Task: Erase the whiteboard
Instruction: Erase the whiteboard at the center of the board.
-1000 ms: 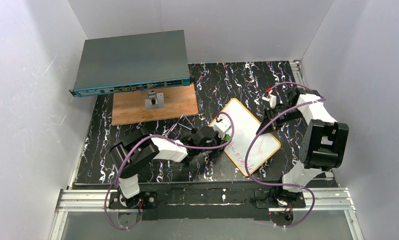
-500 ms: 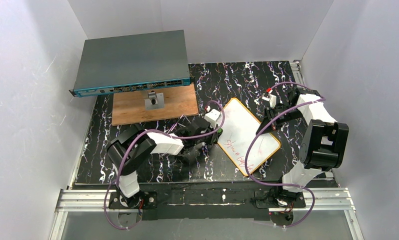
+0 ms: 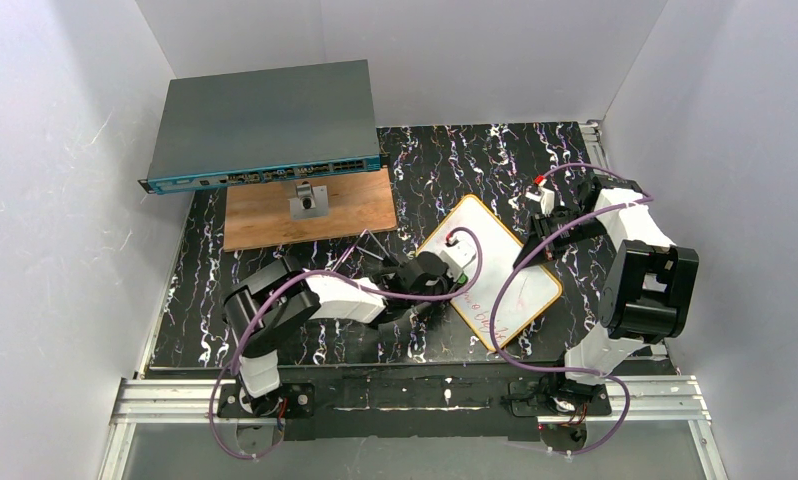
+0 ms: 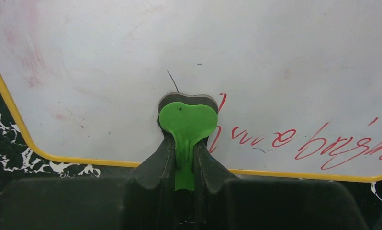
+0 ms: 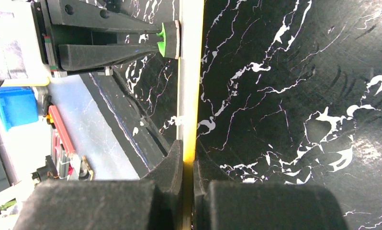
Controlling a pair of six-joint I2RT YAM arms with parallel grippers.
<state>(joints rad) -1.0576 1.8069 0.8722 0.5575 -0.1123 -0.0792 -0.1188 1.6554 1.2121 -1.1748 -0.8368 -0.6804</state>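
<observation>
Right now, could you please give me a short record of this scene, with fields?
board: small flat white whiteboard with orange rim on black marbled tabletop
left claw: shut on small green eraser, pressed to the board
right claw: shut on the board's rim
marks: red handwriting unwiped beside the eraser
rear left: brown wooden board, grey metal network switch

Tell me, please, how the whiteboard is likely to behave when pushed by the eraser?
Probably stiff: the whiteboard looks straight edge-on in the right wrist view. Likely light, being thin. It might skid under the eraser, though the right gripper clamps its rim.
</observation>
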